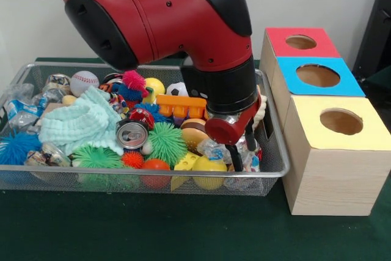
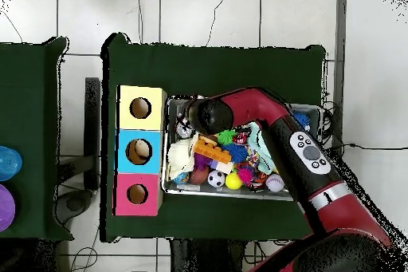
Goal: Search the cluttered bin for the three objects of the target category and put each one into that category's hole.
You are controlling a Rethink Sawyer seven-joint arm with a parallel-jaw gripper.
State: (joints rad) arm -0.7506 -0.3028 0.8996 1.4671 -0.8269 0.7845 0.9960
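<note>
My claw (image 1: 239,151) reaches into the cluttered bin (image 1: 272,169) at its box-side end, over a crinkly clear packet (image 1: 215,149); I cannot tell whether it grips.

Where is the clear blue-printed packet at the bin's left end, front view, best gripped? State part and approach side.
Grip the clear packet by its raised, crumpled top, coming straight down. It lies in a corner of the wire-mesh bin, with walls close on two sides and the mint cloth on another, so sideways approaches look blocked.
</note>
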